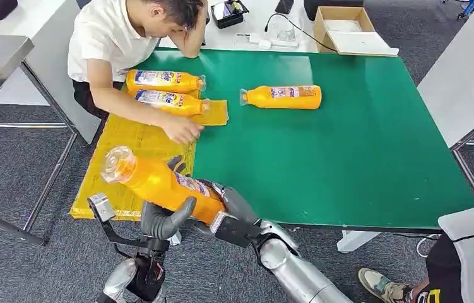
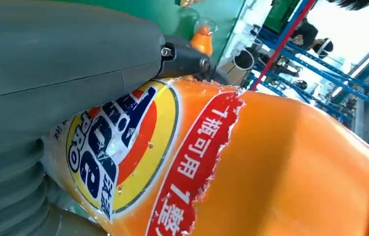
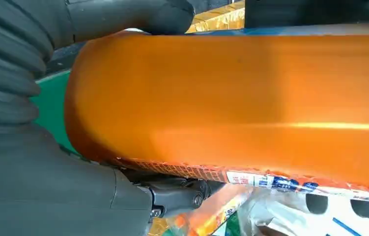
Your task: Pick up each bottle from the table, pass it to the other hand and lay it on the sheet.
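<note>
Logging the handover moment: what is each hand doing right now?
Left hand: grips the orange bottle near its middle.
Right hand: grips the same bottle at its base.

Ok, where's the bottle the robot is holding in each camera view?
Head view: the held bottle lies tilted at lower left, both hands on it.
Left wrist view: its label and orange body take up most of the frame.
Right wrist view: its orange body runs across the middle.
Shared landmark: the green table.
</note>
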`<state>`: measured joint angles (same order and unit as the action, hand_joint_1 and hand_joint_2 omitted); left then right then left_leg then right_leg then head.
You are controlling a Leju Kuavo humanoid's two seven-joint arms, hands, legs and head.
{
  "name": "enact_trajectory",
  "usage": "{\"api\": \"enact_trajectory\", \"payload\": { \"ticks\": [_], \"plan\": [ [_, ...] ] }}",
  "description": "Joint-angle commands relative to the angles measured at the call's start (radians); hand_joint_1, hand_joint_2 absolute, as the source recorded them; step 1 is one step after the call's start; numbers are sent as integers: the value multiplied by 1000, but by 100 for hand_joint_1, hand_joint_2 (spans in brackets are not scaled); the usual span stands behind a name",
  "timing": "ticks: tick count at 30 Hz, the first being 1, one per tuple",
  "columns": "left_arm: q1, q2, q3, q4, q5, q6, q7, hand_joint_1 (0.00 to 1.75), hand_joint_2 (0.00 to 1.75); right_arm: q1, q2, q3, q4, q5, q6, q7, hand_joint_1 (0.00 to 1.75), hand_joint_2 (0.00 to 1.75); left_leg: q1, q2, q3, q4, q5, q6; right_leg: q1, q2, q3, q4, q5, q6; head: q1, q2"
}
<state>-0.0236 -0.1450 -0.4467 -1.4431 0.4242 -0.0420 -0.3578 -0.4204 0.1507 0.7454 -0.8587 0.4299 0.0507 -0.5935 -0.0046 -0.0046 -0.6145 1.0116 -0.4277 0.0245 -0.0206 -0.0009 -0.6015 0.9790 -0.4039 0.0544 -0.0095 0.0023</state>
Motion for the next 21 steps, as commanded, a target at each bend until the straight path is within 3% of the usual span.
{"api": "enact_trajectory", "payload": {
  "ticks": [1,7,8,9,11,12,15,17,18,21],
  "plan": [
    [-58,-13,-7,38,-21,-7,-12,175,175,7,-27,91,49,-1,10,-31,0,175,2,-3,4,-1,-1,-2,2,-3,6,-1,-2,-2,0,0],
    [-58,-1,28,28,-12,7,-8,175,175,42,-13,48,24,-11,-64,-47,0,175,2,-2,4,0,-1,-2,2,-2,4,-1,-2,-3,0,0],
    [-59,4,36,25,-22,19,-11,175,175,50,-13,35,16,-15,-86,-52,0,0,1,-1,2,0,-1,-1,1,-1,2,-1,-1,-2,0,0],
    [-62,16,48,21,-46,41,-13,175,175,67,-11,9,4,-19,-130,-59,0,0,1,-1,2,-1,0,-1,1,-2,2,-1,-1,-2,0,0],
    [-78,53,67,25,-97,66,-6,175,175,106,-13,-21,-51,94,-373,-86,0,0,1,-2,3,-1,-1,-2,2,-2,3,-1,-1,-2,0,0],
    [-86,71,75,36,-153,97,-8,175,175,145,-6,-68,-112,57,-435,-99,0,0,2,-2,4,-1,-1,-2,2,-2,5,-1,-2,-3,0,0],
    [-105,124,108,57,-470,267,-69,175,175,241,-36,-97,-321,51,-508,-103,0,0,2,-1,5,0,-2,-3,3,-2,5,0,-3,-4,0,0],
    [-129,144,140,101,-743,416,-43,175,175,310,-51,-114,-465,-40,-430,-105,0,0,2,-2,4,0,-2,-3,2,-2,5,1,-3,-4,0,0],
    [-143,147,154,127,-828,449,-18,175,175,337,-50,-132,-496,-62,-413,-105,0,175,2,-2,3,-1,-1,-2,2,-2,4,-1,-2,-3,0,0],
    [-169,147,185,177,-928,486,-1,175,175,361,-48,-144,-518,-60,-400,-105,0,175,1,-3,1,-1,0,-2,1,-3,2,-1,-2,-2,0,0]
  ]
}}
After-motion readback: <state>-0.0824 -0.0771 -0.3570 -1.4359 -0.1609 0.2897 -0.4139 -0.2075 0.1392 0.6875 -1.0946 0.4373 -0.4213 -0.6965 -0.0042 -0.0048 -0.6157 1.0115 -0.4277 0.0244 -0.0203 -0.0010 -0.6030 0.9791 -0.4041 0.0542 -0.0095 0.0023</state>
